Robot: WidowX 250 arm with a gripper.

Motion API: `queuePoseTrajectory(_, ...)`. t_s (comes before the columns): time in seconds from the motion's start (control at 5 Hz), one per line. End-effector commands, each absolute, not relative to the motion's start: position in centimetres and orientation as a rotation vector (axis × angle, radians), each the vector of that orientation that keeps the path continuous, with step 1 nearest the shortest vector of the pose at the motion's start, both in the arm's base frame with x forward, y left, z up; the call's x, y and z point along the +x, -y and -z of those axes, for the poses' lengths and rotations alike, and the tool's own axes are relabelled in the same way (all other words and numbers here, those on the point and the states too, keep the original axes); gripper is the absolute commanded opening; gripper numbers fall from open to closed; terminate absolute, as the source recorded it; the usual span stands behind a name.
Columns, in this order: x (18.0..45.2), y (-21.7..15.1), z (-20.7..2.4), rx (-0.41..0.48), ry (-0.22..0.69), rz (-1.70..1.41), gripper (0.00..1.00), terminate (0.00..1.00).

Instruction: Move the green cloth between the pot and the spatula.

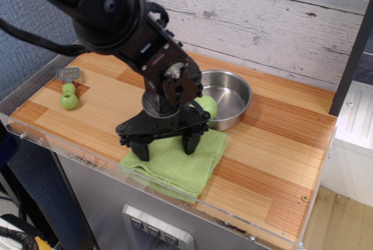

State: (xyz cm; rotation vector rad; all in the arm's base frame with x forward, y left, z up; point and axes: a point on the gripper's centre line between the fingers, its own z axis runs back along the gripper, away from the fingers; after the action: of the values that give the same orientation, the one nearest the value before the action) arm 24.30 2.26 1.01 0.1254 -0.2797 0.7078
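Observation:
The green cloth (pixel 198 157) lies folded on the wooden counter near its front edge, just in front of the pot (pixel 228 94). The pot is a shiny steel pan at the back middle; its wire handle is hidden behind the arm. The spatula (pixel 69 90), with a green handle and a grey blade, lies at the far left. My gripper (pixel 166 148) points down with its jaws wide apart. Both fingertips (pixel 143 152) press on the cloth, one on each half.
A green ball (pixel 207 106) sits at the pot's left rim, right behind my wrist. A clear acrylic lip (pixel 87 158) runs along the counter's front edge. A plank wall stands behind. Bare wood lies between the spatula and the cloth.

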Motion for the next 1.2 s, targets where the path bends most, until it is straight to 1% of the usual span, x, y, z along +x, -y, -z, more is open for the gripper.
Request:
queuePoseTrajectory(0.0, 23.9, -4.7, -2.3, 0.148, 0.313, -0.803, 1.00, 0.00)
queuePoseTrajectory(0.2, 24.7, -6.3, -2.3, 0.136, 0.312, -0.867, 1.00, 0.00)
queuePoseTrajectory(0.4, 26.2, -7.5, -2.1, 0.154, 0.310, -0.891, 1.00, 0.00)
queuePoseTrajectory(0.8, 28.9, -8.9, -1.2, 0.248, 0.321, -0.901, 1.00, 0.00)
queuePoseTrajectory(1.0, 30.1, -10.0, -0.4, 0.266, 0.311, -0.917, 1.00, 0.00)
